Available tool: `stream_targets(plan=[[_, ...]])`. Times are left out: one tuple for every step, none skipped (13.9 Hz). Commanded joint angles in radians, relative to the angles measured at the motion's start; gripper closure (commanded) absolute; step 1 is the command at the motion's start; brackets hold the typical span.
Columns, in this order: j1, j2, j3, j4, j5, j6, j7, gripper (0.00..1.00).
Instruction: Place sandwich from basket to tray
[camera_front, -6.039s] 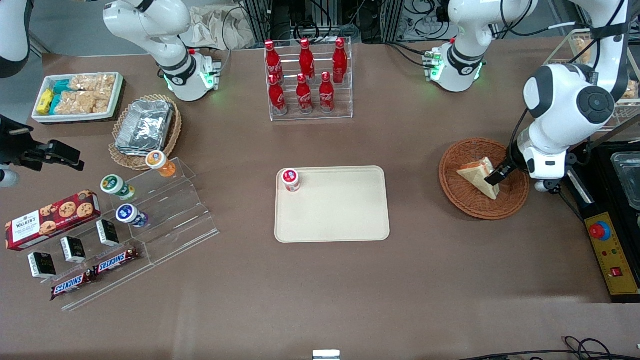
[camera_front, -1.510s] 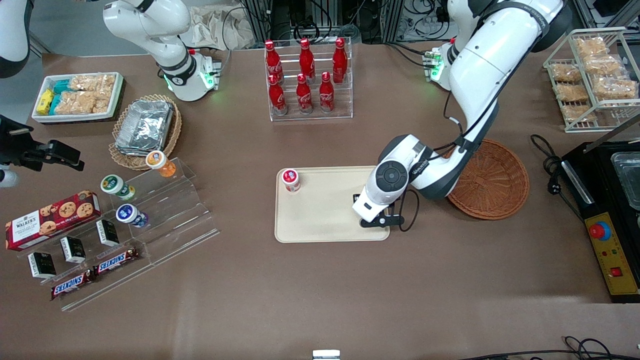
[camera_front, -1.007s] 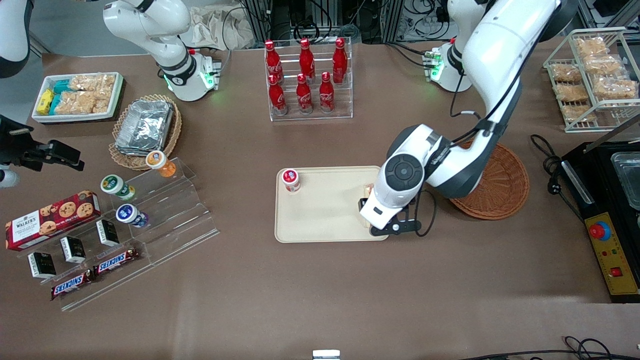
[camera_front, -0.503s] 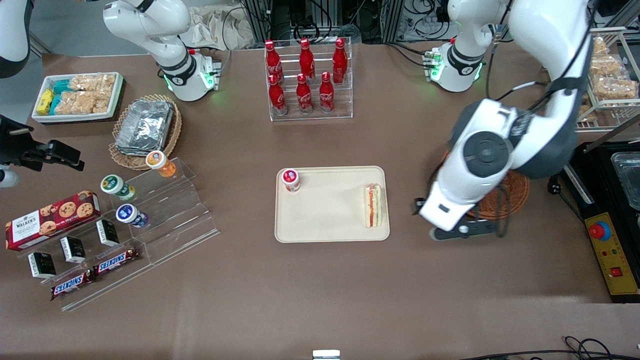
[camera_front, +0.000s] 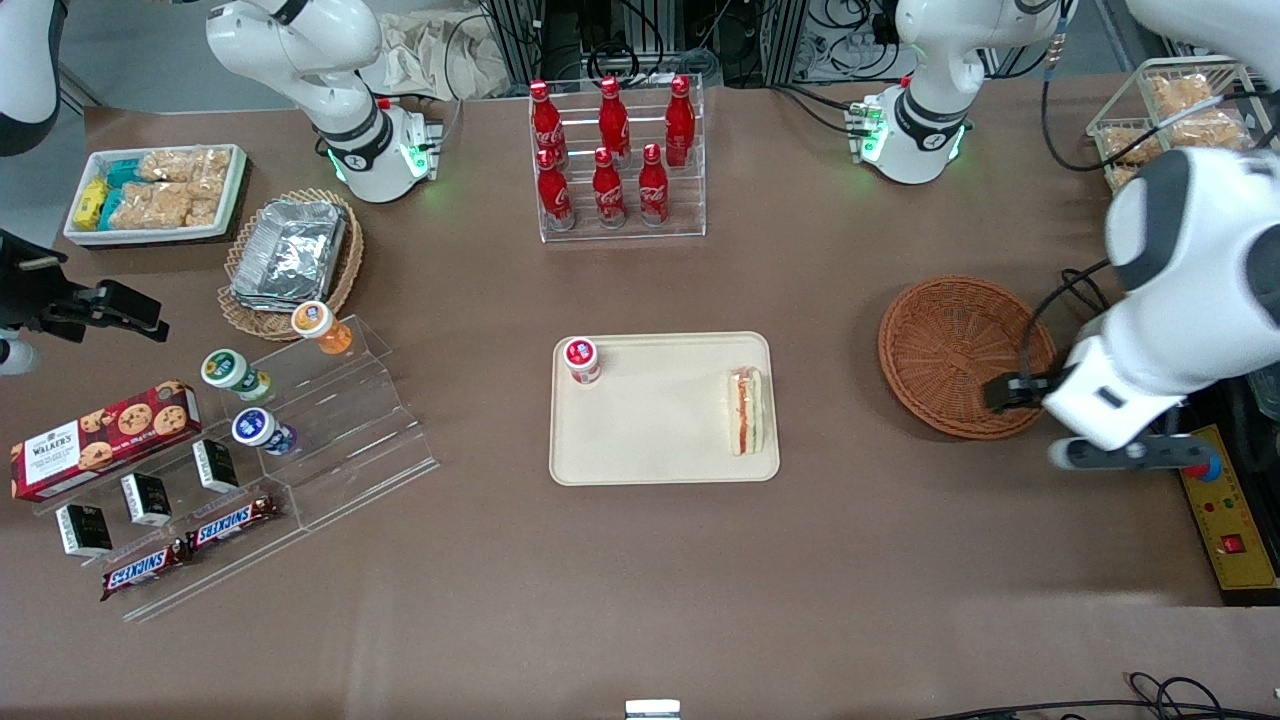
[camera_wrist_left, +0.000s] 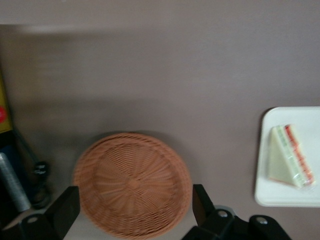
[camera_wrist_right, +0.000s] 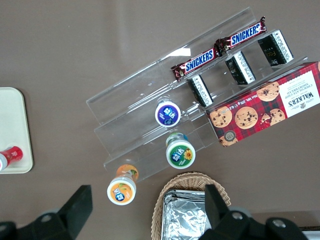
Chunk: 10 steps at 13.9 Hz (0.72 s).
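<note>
The sandwich (camera_front: 748, 411) lies on its side on the cream-beige tray (camera_front: 650, 440), at the tray edge nearest the basket, with its red and green filling facing up. It also shows in the left wrist view (camera_wrist_left: 290, 156) on the tray (camera_wrist_left: 290, 196). The reddish-brown wicker basket (camera_front: 965, 355) is empty and also shows in the left wrist view (camera_wrist_left: 132, 185). My left gripper (camera_front: 1012, 392) hangs above the basket's rim toward the working arm's end. It is open and empty (camera_wrist_left: 132, 210), with its jaws spread wide over the basket.
A small red-capped bottle (camera_front: 581, 359) stands on the tray's corner toward the parked arm. A rack of cola bottles (camera_front: 617, 160) is farther back. A stepped acrylic stand (camera_front: 330, 420), foil basket (camera_front: 290, 255) and snack tray (camera_front: 155, 192) lie toward the parked arm's end. A control box (camera_front: 1225, 510) sits beside the basket.
The gripper let go of the sandwich on the tray, then rose and swung away toward the working arm's end, ending over the empty basket. The sandwich stays on the tray.
</note>
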Motion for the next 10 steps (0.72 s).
stream_targets(plan=[[-0.064,-0.065,0.125,-0.020,-0.044,-0.030,0.121,0.00],[-0.064,-0.071,0.145,-0.018,-0.050,-0.044,0.147,0.00],[-0.064,-0.077,0.163,-0.015,-0.063,-0.055,0.164,0.00],[-0.059,-0.082,0.167,-0.015,-0.070,-0.055,0.165,0.00],[-0.058,-0.088,0.167,-0.015,-0.070,-0.056,0.166,0.00],[-0.058,-0.089,0.167,-0.014,-0.072,-0.056,0.166,0.00],[-0.056,-0.089,0.167,-0.012,-0.070,-0.056,0.167,0.00],[-0.056,-0.088,0.167,-0.012,-0.070,-0.056,0.167,0.00],[-0.058,-0.088,0.167,-0.012,-0.070,-0.056,0.167,0.00],[-0.058,-0.086,0.167,-0.012,-0.070,-0.056,0.164,0.00]])
